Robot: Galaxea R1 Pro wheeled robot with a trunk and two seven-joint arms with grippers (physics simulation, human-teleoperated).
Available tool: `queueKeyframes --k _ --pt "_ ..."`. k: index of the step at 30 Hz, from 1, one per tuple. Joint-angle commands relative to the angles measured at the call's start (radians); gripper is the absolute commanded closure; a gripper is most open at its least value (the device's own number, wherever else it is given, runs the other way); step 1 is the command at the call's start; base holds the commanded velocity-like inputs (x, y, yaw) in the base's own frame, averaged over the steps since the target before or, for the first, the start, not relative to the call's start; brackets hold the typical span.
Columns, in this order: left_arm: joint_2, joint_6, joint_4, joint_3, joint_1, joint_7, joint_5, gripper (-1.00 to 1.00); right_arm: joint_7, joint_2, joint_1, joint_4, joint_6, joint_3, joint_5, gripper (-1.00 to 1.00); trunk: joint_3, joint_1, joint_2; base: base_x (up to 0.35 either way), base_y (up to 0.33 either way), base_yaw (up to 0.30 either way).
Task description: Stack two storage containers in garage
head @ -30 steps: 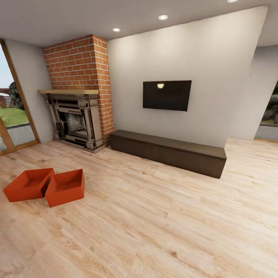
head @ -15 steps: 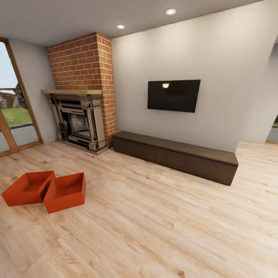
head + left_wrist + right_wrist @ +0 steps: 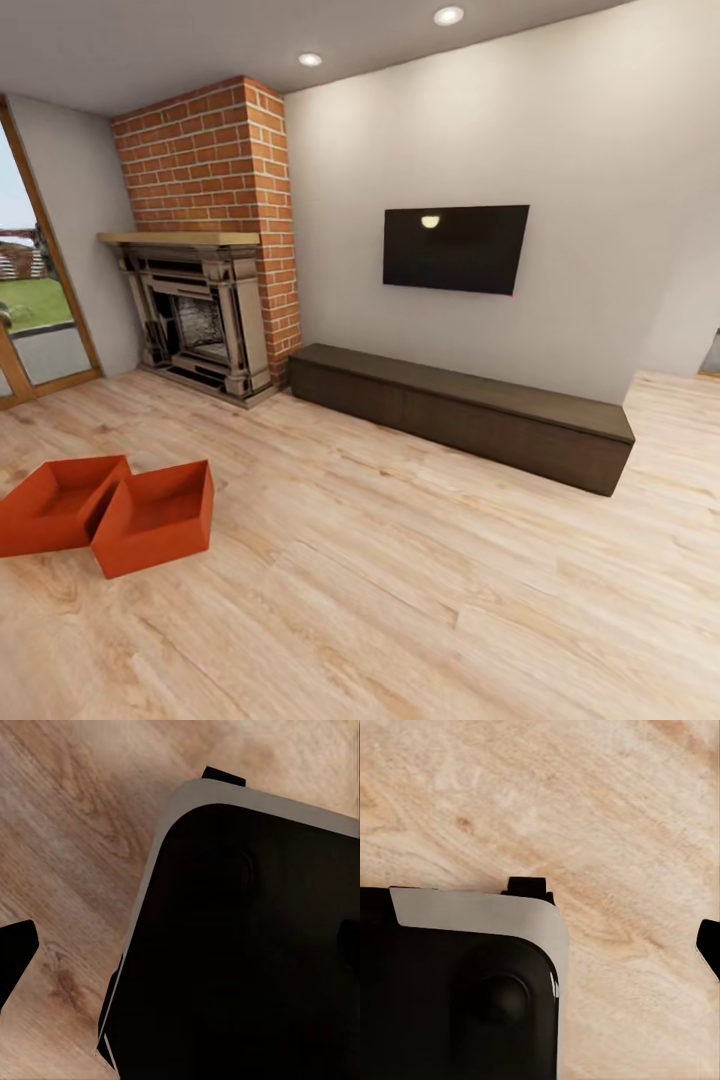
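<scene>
Two red-orange open-top storage containers sit on the light wood-plank flooring of the living room, at the lower left of the head view. One container [image 3: 52, 503] lies farther left; the other [image 3: 155, 515] stands against its side, turned at a slight angle. Both look empty. In the left wrist view my left gripper [image 3: 181, 946] hangs over the robot's dark base, its black fingertips [image 3: 15, 954] far apart at the picture's edges, open and holding nothing. In the right wrist view one black fingertip [image 3: 709, 945] of my right gripper shows over bare planks, with nothing held.
A brick fireplace [image 3: 205, 300] stands at the back left beside a wood-framed glass door [image 3: 35, 300]. A long dark low cabinet [image 3: 460, 415] runs along the cream wall under a wall-mounted TV [image 3: 455, 248]. Wood floor [image 3: 420, 600] stretches ahead and to the right.
The whole head picture has shifted, so the camera moved: the containers now sit lower and farther left, the cabinet and TV farther right. The things themselves have not moved.
</scene>
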Motion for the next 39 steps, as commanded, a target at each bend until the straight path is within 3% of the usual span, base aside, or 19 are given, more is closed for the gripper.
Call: queueKeyframes --k 1,22,39 --pt "-0.001 0.001 -0.001 0.006 0.000 0.002 0.002 -1.00 0.005 0.000 -0.001 0.003 -0.005 0.006 -0.011 -1.00 -0.001 0.001 0.000 0.320 -0.028 0.000" --pt "-0.001 0.000 -0.001 0.006 0.000 0.002 0.001 -1.00 0.005 0.001 -0.001 0.003 -0.008 0.003 -0.015 -1.00 -0.001 0.001 0.000 0.314 -0.089 0.000" --pt "-0.001 0.000 -0.002 0.006 0.000 0.002 0.001 -1.00 0.005 0.001 -0.001 0.003 -0.008 0.003 -0.015 -1.00 -0.001 0.001 0.000 0.240 -0.004 0.000"
